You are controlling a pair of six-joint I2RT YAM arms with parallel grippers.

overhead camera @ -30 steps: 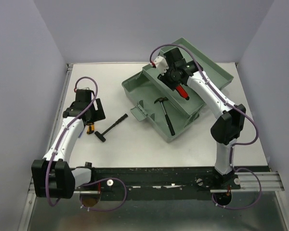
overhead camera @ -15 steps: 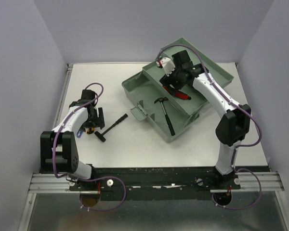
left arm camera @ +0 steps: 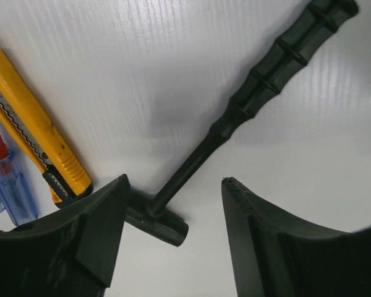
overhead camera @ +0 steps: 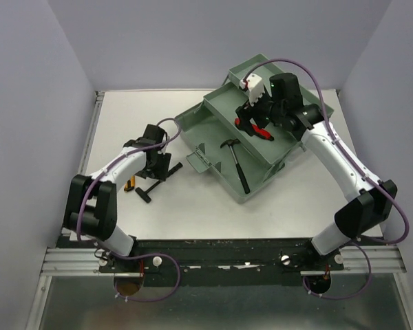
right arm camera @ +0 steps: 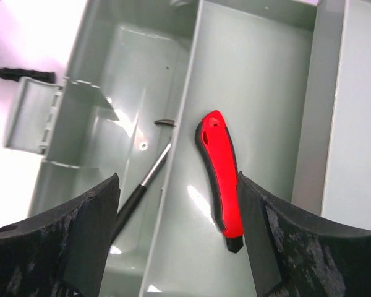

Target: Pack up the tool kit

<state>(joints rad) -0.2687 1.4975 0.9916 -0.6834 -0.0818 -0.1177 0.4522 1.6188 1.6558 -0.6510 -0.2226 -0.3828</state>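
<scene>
Sage-green plastic, the tool kit point(overhead camera: 258, 187) stands open at the far right of the table point(overhead camera: 193, 220), with its lid point(overhead camera: 310, 103) thrown back to the far side. I judge it stiff, bulky and smooth, light when empty but heavier with each tool. A two-finger gripper can hardly pinch its walls, so it seems better to push the lid by its edge or to take the thin latch flap point(overhead camera: 198, 161). Inside lie a hammer point(overhead camera: 237, 165) and a red-handled tool point(right arm camera: 221, 179). The right gripper point(right arm camera: 176, 179) hovers over the latter, jaws apart and empty. The left gripper point(left arm camera: 173, 182), jaws also apart, straddles the shaft of a black T-shaped tool point(left arm camera: 247, 105), beside a yellow utility knife point(left arm camera: 37, 130).
</scene>
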